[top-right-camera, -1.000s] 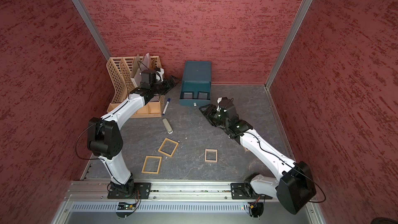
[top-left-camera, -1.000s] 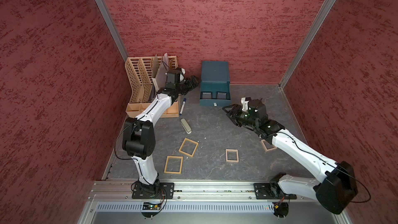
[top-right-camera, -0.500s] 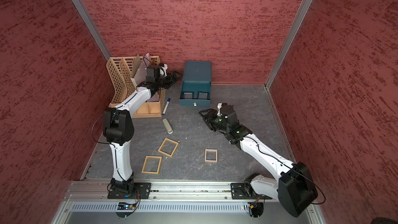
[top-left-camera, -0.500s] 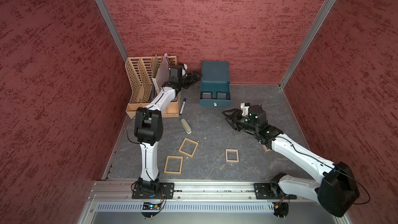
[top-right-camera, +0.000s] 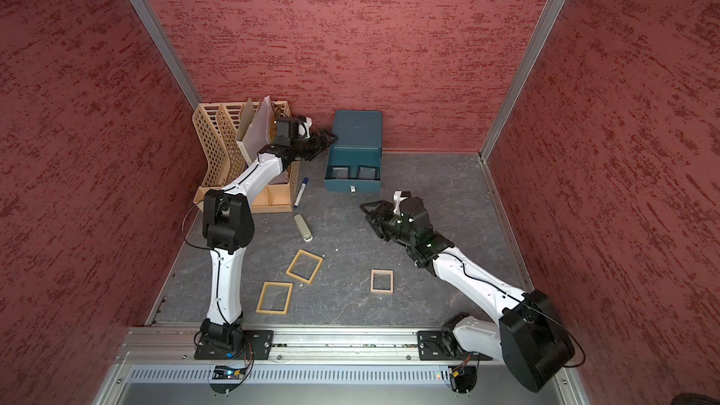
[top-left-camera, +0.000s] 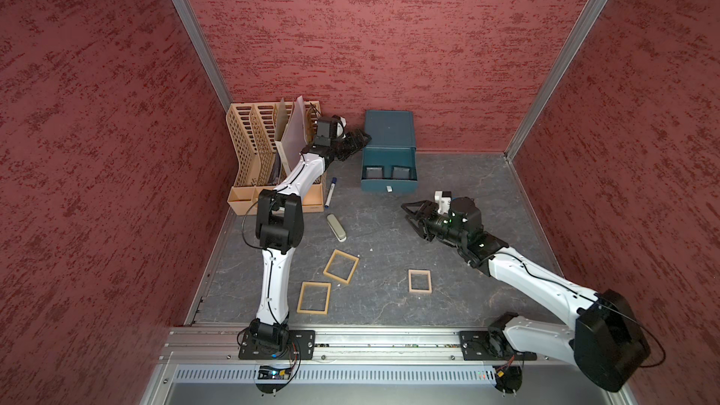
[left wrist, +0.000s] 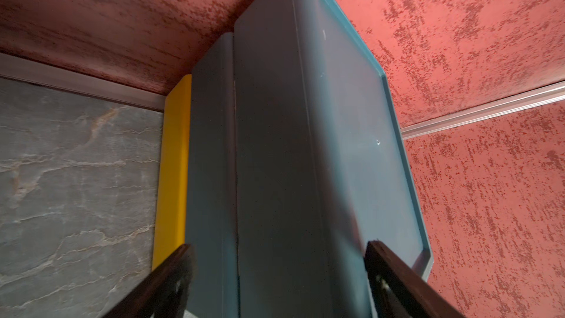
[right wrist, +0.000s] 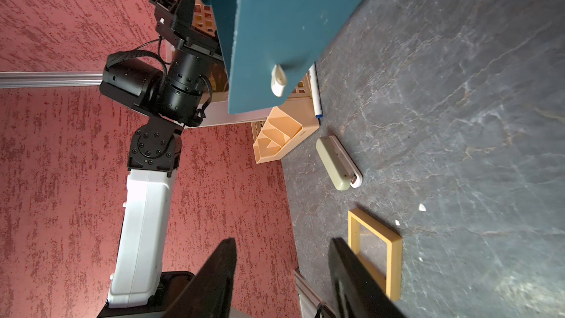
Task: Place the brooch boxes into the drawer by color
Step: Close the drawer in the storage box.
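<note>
Left tool (top-left-camera: pixel 360 141): jaws wide, beside the drawer (top-left-camera: pixel 374 187) housing, probably to brace it. Right tool (top-left-camera: pixel 411 217): half open, empty, before the drawer. Inside: 2 black brooch boxes (top-left-camera: pixel 375 171). In front, on the counter (top-left-camera: pixel 467 173): 4 tan brooch boxes (top-left-camera: pixel 341 266).

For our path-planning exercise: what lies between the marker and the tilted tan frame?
The beige-grey block, touching neither the marker nor the tilted tan frame; both top views show it.
</note>
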`<action>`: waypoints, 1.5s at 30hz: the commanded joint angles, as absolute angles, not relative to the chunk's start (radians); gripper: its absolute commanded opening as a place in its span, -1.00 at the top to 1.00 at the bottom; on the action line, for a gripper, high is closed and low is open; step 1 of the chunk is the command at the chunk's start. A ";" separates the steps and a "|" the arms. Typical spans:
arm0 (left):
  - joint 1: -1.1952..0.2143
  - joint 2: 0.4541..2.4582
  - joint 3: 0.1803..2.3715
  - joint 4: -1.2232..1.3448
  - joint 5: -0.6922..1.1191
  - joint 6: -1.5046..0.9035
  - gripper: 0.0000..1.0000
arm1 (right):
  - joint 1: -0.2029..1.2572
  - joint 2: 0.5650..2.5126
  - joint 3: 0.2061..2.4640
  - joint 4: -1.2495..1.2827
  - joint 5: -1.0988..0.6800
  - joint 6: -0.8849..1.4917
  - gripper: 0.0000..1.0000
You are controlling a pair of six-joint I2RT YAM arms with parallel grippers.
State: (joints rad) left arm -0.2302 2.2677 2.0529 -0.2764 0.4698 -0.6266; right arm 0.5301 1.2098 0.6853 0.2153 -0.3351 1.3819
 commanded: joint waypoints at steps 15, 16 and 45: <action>-0.235 2.286 2.069 -0.365 0.442 -0.581 -0.73 | 0.546 1.366 0.650 0.584 -0.296 1.510 0.03; -0.236 2.282 2.062 -0.361 0.442 -0.586 -0.72 | 0.547 1.389 0.650 0.618 -0.298 1.529 0.06; -0.245 2.266 2.052 -0.372 0.436 -0.593 -0.71 | 0.555 1.726 0.767 0.979 -0.131 1.623 0.27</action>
